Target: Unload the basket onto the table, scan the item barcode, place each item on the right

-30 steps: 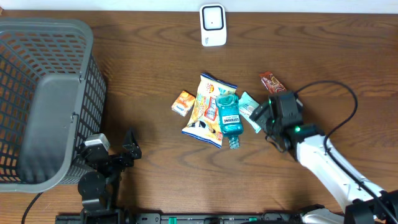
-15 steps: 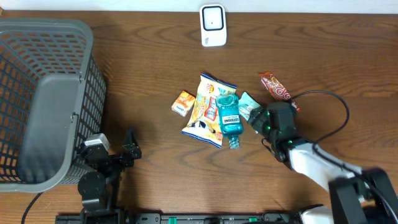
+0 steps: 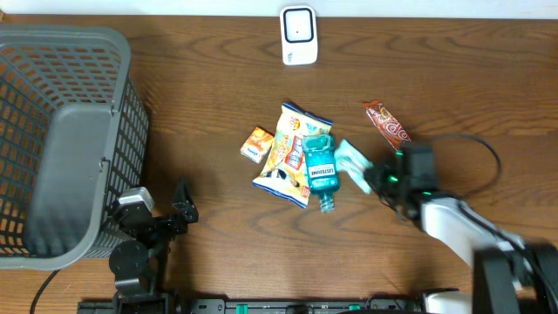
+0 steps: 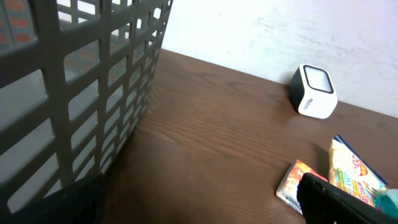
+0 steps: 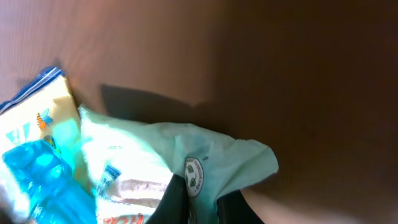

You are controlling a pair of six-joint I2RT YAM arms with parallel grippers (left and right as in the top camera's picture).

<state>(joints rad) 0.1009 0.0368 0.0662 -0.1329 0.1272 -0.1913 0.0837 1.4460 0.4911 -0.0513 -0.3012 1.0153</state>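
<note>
At the left we see a grey basket (image 3: 65,131) and, near its corner, the left tool (image 3: 179,209), jaws wide apart with nothing between them. Mid-tabletop (image 3: 209,78) lies a chip bag (image 3: 286,139) with a blue mouthwash bottle (image 3: 319,166) on it, and the white scanner (image 3: 298,35) stands well behind. Just right of the bottle, the pale green packet (image 3: 347,157) lies pinched at its edge by the closed right tool (image 3: 373,177).

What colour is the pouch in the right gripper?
The pouch is pale mint green with a small round logo. It shows best in the right wrist view.
</note>
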